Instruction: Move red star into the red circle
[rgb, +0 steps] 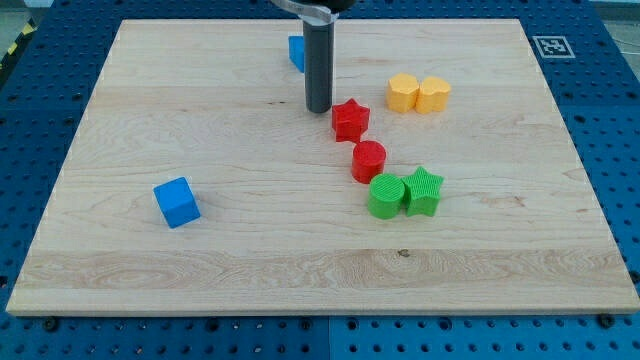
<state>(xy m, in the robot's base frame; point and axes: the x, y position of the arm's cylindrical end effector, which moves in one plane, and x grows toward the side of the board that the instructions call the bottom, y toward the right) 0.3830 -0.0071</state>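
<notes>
The red star (350, 120) lies near the board's middle, a little toward the view's top. The red circle (368, 161), a short red cylinder, lies just below and slightly right of it, close to it, with a thin gap or light contact that I cannot tell apart. My tip (319, 108) rests on the board just to the left of the red star and slightly above it, with a small gap between them.
A green cylinder (386, 196) and a green star (424, 190) sit together just below the red circle. A yellow hexagon (403, 93) and a yellow heart (433, 94) lie at the upper right. A blue cube (177, 202) lies at the left. A blue block (296, 52) is partly hidden behind the rod. The wooden board (200, 110) ends on all sides.
</notes>
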